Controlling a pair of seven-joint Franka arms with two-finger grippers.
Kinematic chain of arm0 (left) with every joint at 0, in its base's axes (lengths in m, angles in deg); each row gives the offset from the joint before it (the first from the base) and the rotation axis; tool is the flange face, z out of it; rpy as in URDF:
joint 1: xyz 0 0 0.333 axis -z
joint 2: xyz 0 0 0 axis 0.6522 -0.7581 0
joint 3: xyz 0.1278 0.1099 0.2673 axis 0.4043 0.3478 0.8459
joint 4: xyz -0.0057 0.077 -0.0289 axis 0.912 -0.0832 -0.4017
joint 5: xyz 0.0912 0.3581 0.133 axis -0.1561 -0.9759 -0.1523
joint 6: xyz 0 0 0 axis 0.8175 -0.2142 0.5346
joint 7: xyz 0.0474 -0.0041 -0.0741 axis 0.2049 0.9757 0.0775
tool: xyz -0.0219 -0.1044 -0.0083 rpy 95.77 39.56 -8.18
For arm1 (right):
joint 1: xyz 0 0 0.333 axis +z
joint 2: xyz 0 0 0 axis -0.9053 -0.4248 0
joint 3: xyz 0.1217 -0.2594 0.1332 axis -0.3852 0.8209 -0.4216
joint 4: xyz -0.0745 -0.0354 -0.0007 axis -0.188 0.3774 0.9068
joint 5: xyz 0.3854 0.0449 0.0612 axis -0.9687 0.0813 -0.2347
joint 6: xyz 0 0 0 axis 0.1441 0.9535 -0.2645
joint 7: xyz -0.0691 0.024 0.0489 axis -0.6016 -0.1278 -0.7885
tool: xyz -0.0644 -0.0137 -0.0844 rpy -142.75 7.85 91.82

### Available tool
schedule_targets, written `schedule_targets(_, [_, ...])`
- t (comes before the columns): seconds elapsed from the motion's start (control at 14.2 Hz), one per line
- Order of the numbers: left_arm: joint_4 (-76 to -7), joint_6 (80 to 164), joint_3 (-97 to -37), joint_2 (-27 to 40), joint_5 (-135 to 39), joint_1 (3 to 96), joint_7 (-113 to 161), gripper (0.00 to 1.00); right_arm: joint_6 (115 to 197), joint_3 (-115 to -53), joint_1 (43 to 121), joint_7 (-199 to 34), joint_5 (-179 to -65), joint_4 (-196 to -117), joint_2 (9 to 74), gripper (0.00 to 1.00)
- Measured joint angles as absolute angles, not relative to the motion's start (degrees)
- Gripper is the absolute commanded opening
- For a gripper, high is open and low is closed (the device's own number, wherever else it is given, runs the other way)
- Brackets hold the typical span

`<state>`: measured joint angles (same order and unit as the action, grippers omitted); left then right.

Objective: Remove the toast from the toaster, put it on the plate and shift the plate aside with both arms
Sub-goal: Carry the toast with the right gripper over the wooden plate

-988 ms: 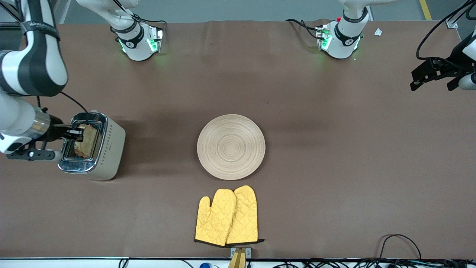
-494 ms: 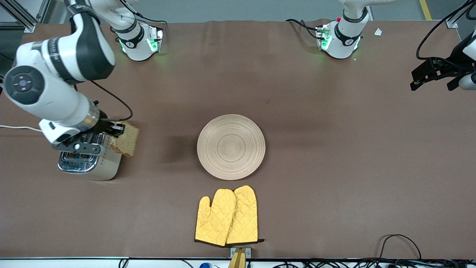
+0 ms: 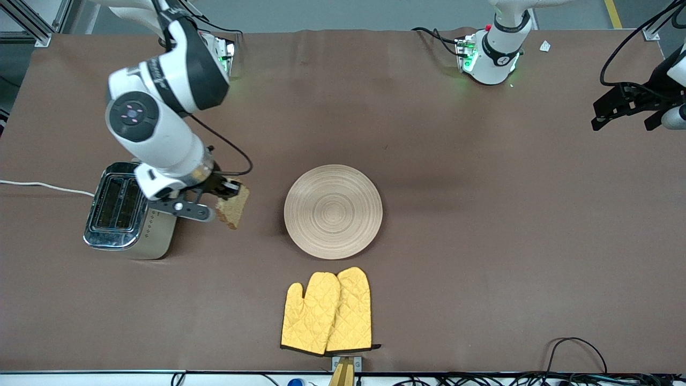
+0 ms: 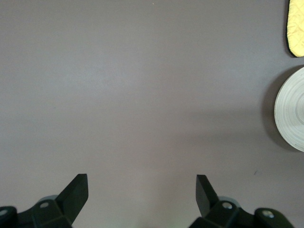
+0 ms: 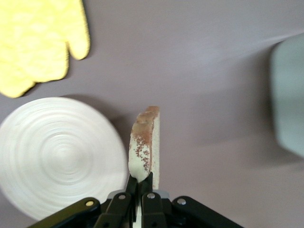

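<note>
My right gripper (image 3: 228, 188) is shut on the toast (image 3: 233, 206), a brown speckled slice held on edge in the air over the table between the toaster (image 3: 128, 213) and the plate (image 3: 333, 211). In the right wrist view the toast (image 5: 145, 145) stands up from my closed right gripper (image 5: 142, 183), with the round beige wooden plate (image 5: 57, 156) beside it. My left gripper (image 3: 624, 107) is open and empty and waits over the left arm's end of the table. Its fingertips (image 4: 78, 187) show wide apart in the left wrist view, over bare table with the plate's edge (image 4: 292, 111) in sight.
A silver two-slot toaster with a white cable (image 3: 43, 186) stands at the right arm's end. A pair of yellow oven mitts (image 3: 327, 312) lies nearer to the front camera than the plate. Cables (image 3: 579, 354) lie at the table's front edge.
My right arm has lifted the toast out of the toaster slot and carried it toward the plate. The left arm has not moved.
</note>
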<state>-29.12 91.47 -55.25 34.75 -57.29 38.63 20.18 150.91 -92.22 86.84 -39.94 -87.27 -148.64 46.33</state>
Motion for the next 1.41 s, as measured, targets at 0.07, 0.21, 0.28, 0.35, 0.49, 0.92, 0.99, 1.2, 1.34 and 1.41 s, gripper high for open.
schedule_targets(0.07, [-29.12, 91.47, -55.25, 34.74, -57.29, 38.63, 20.18, 1.00, 154.41, -92.24, 88.01, -39.27, -88.32, -149.74, 45.13, 0.00])
schedule_targets(0.21, [-29.12, 91.47, -55.25, 34.74, -57.29, 38.63, 20.18, 1.00, 159.47, -92.23, 90.20, -37.05, -88.95, -151.40, 43.24, 0.00])
schedule_targets(0.28, [-29.12, 91.47, -55.25, 34.74, -57.29, 38.63, 20.18, 1.00, 161.14, -92.25, 91.27, -36.03, -89.05, -151.57, 42.52, 0.00])
schedule_targets(0.35, [-29.12, 91.47, -55.25, 34.74, -57.29, 38.63, 20.18, 1.00, 163.34, -92.27, 92.37, -34.98, -89.14, -151.59, 41.92, 0.00])
schedule_targets(0.49, [-29.12, 91.47, -55.25, 34.74, -57.29, 38.63, 20.18, 1.00, 167.53, -92.28, 94.51, -32.63, -90.10, -151.63, 40.75, 0.00])
schedule_targets(0.92, [-29.12, 91.47, -55.25, 34.74, -57.29, 38.62, 20.18, 1.00, 170.06, -92.30, 98.28, -32.35, -95.36, -151.80, 37.37, 0.00])
schedule_targets(0.99, [-29.12, 91.47, -55.25, 34.74, -57.29, 38.62, 20.18, 1.00, 170.52, -92.29, 98.91, -32.32, -95.74, -152.07, 36.96, 0.00])
schedule_targets(1.2, [-29.12, 91.47, -55.25, 34.74, -57.29, 38.62, 20.18, 1.00, 173.06, -92.30, 100.25, -32.01, -95.92, -152.74, 36.05, 0.00])
schedule_targets(1.34, [-29.12, 91.47, -55.25, 34.74, -57.29, 38.62, 20.18, 1.00, 176.11, -92.29, 100.43, -31.96, -95.93, -153.74, 35.48, 0.00])
schedule_targets(1.41, [-29.12, 91.47, -55.25, 34.74, -57.29, 38.62, 20.18, 1.00, 178.00, -92.21, 100.43, -32.32, -95.93, -154.55, 35.28, 0.00])
